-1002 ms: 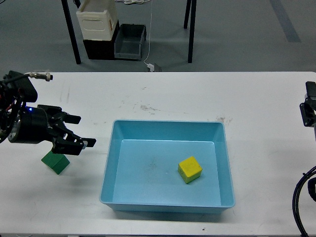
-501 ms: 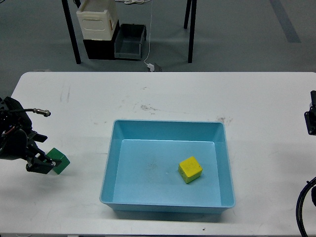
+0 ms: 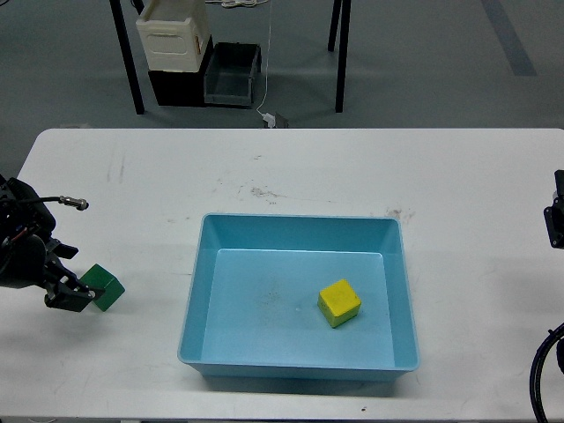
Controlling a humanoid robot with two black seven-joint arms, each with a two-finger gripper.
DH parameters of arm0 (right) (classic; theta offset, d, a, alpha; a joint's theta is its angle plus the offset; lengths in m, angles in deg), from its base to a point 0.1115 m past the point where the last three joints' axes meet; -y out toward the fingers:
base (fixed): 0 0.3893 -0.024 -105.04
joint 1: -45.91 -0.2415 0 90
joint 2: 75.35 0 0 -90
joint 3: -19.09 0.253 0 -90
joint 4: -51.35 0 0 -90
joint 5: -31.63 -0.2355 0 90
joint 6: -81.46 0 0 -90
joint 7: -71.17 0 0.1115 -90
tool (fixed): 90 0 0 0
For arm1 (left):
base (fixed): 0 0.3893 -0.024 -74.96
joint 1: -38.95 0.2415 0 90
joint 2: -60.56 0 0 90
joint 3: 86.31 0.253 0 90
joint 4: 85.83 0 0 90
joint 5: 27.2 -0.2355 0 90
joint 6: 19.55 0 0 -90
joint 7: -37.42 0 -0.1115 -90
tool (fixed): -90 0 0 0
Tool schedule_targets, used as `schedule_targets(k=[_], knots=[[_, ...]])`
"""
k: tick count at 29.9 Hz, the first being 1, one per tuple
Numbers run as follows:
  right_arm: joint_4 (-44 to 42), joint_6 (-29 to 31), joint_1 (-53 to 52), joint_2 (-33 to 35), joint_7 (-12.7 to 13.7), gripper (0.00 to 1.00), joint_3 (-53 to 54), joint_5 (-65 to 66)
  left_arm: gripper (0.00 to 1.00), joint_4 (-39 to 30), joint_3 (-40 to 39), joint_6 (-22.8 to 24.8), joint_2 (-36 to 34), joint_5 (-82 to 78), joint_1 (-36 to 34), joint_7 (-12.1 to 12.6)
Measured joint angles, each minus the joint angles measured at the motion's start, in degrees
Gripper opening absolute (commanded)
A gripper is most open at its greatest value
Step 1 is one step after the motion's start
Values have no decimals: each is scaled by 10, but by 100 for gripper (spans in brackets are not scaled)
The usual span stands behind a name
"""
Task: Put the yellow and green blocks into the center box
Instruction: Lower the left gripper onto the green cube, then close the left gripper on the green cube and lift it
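1. In the head view, take the blue center box (image 3: 201, 291) as your landmark: it sits on the white tabletop (image 3: 352, 172), toward the near edge and about midway across.
2. The yellow block (image 3: 338, 302) lies inside the box, on its floor, right of the middle and turned at a slight angle; it touches none of the walls.
3. The green block (image 3: 108, 288) rests on the tabletop well to the left of the box, level with the box's middle, and outside it.
4. Your left hand (image 3: 70, 293) is low at the left edge of the view, farther from the box than the green block, with its dark fingers right against the block's left side. They stand apart, with a visible gap between them, so the hand is open and does not grip the block.
5. On the far right of the box, at the right edge of the view, only a dark piece of your right arm (image 3: 556, 220) shows, with a loop of black cable (image 3: 539, 370) below it; the right hand itself is out of view.
6. Beyond the tabletop, behind the box, a cream container (image 3: 174, 35) sits on dark bins (image 3: 231, 75) on the grey floor between black legs (image 3: 129, 62).
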Motion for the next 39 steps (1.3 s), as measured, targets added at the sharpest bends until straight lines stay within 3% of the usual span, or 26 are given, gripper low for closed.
schedule_targets(k=[12, 17, 30, 34, 39], knots=[[0, -1, 0, 0, 0, 100, 1, 0, 98, 17, 15, 0, 22, 14, -1, 0], [0, -7, 1, 0, 0, 100, 2, 0, 90, 19, 14, 0, 29, 17, 0, 0], [0, -8, 5, 0, 0, 100, 4, 0, 33, 38, 17, 0, 41, 30, 4, 0], [0, -9, 5, 0, 0, 100, 5, 0, 27, 40, 17, 0, 37, 29, 4, 0], [0, -9, 5, 0, 0, 100, 6, 0, 27, 45, 11, -30, 27, 48, -18, 0]])
